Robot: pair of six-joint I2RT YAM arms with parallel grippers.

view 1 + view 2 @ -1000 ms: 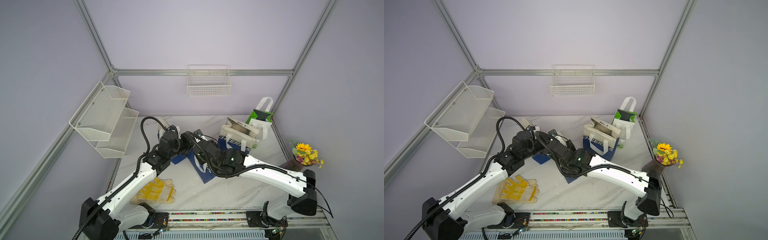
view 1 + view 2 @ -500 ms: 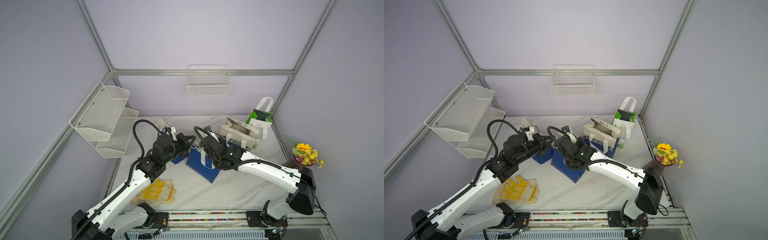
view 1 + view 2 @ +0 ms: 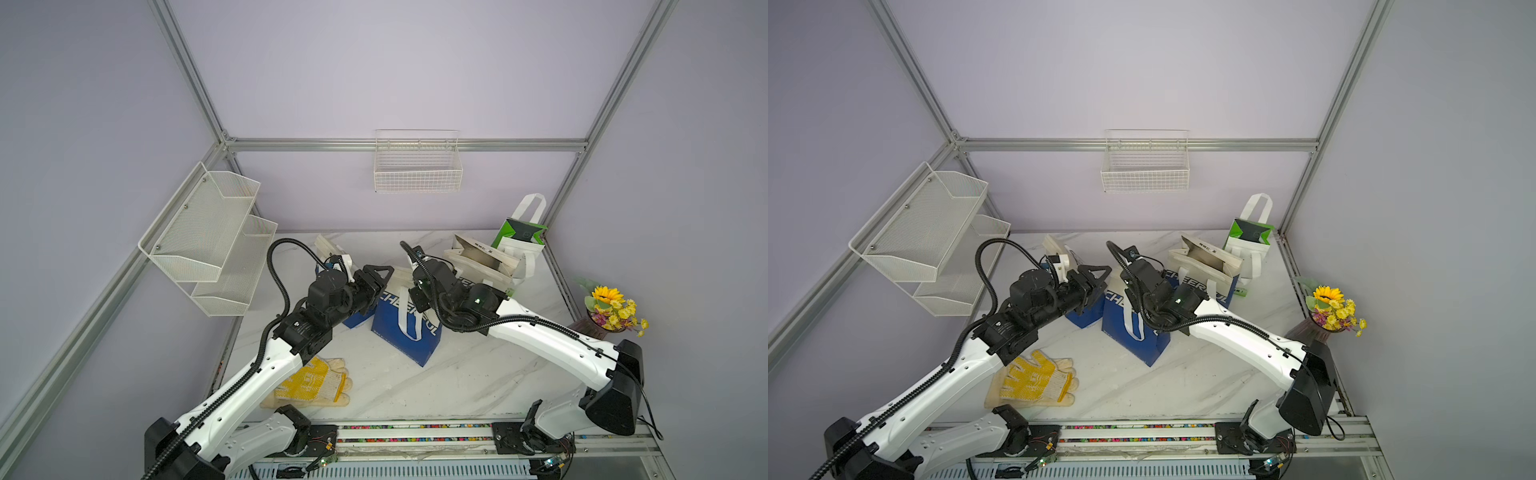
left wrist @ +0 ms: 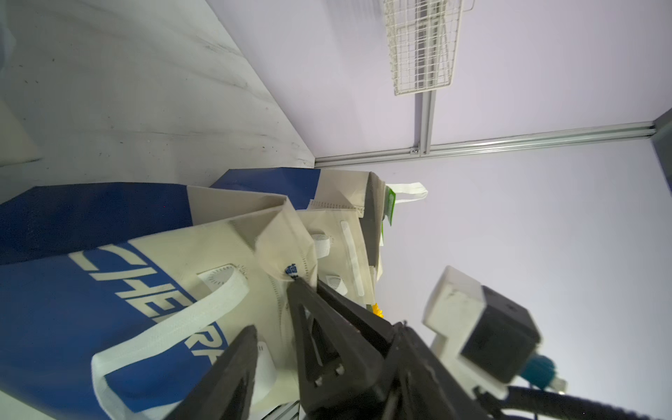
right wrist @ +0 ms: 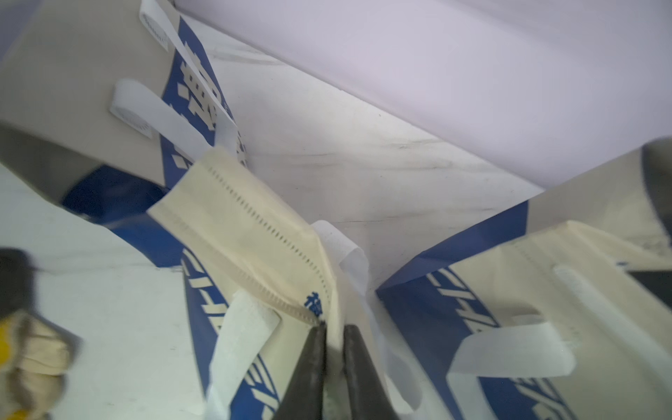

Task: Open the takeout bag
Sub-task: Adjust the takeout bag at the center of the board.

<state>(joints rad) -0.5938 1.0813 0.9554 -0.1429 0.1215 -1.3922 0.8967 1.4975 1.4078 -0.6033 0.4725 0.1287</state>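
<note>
takeout bag [image 3: 387,332] rim pinched by right claw [image 5: 332,329]; left claw [image 4: 271,308] spread.

Pale lilac walls [image 3: 395,83] enclose my work cell under soft, even light. A white wire basket [image 3: 417,166] hangs on the back wall from a horizontal aluminium rail [image 3: 311,144]. Below the basket spreads my desk [image 3: 478,382], white with grey marble veining. Left of the basket and lower, a two-tier white mesh shelf [image 3: 208,237] is fixed to the side wall. Right of the basket and well below it, a pot of yellow flowers [image 3: 609,307] stands by the opposite wall.
</note>
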